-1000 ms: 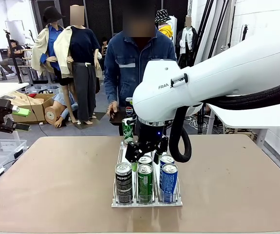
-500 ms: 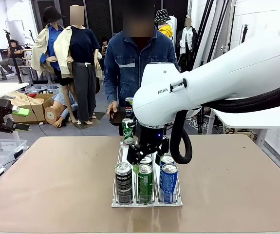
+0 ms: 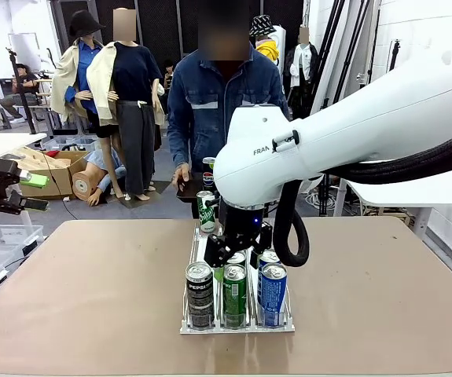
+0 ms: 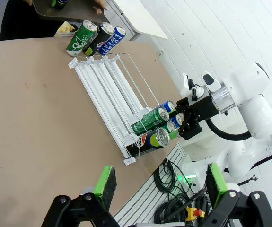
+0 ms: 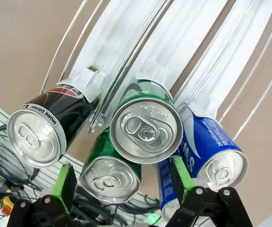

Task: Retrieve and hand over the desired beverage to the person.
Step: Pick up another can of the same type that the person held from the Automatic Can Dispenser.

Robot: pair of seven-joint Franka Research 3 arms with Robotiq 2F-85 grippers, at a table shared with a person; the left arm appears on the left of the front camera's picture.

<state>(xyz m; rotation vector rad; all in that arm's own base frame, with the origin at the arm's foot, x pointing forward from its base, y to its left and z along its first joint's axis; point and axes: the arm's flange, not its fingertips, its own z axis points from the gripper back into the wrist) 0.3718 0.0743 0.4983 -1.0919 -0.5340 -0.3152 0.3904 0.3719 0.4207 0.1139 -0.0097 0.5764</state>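
Tan table (image 3: pixel 68 283) with can rack (image 4: pixel 100 87) (clear)

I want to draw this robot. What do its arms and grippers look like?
The right arm is rounded white with dark lettering and a thick black cable looping beneath. The right gripper and left gripper are black, with green pads.

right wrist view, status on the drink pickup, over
Right tool open, poised over the green cans in the rack. Left tool open, off to the side. No can gripped yet. Nothing blocking the cans.
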